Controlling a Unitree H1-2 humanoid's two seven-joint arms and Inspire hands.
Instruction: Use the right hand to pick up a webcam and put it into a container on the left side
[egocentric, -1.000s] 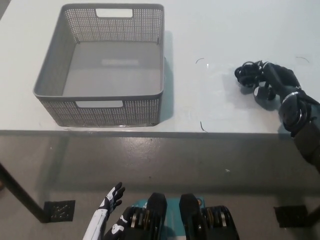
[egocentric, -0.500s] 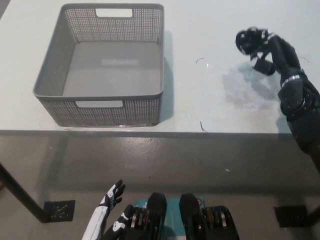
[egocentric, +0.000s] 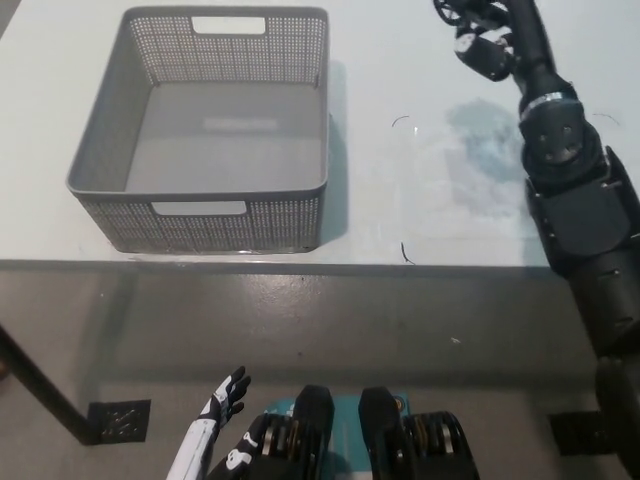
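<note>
White table (egocentric: 420, 200) is being occupied on its left part by the grey perforated container (egocentric: 315, 120), which is sitting upright with nothing inside. Black right arm (egocentric: 575, 210) is being extended up the right side. Webcam (egocentric: 480, 48) with its bundled cable is being gripped by the clenched right hand (egocentric: 505, 35), lifted off the table near the top right, well apart from the container. Left hand (egocentric: 225, 398) is being held low at lower left, fingers spread, nothing grasped.
</note>
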